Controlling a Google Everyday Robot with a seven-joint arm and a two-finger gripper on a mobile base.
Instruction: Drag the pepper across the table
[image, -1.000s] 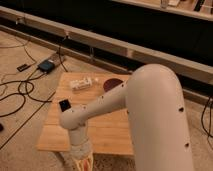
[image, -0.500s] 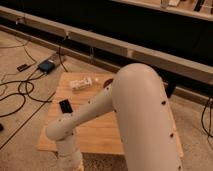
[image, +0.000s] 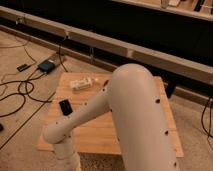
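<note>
- Dark panelling and a long grey ledge fill the background; below them sits the small light bamboo-plank worktop (image: 95, 132) on a speckled floor with black cables (image: 20, 95) at the left.
- Over the last second my bulky white robot arm (image: 135, 115) has swung closer to the camera and further left. It now covers the middle and right of the worktop, and its lower links run off the bottom left of the frame.
- The end effector is out of view, somewhere below the bottom edge, so I cannot tell whether it is spread, pressed together or pinching anything.
- The small orange tapered pepper is not visible. I judge it lies behind the arm, in the upper middle or right of the worktop, but I cannot confirm this.
- Its long axis and the way its pale stem end points are hidden too.
- For the task, this means I have no sight of contact, and I cannot say the drag has begun.
- Only a flat black phone (image: 65, 106) near the left edge, a pale oblong packet (image: 81, 84) in the upper left and a sliver of a dark red disc beside the arm show on the worktop.
</note>
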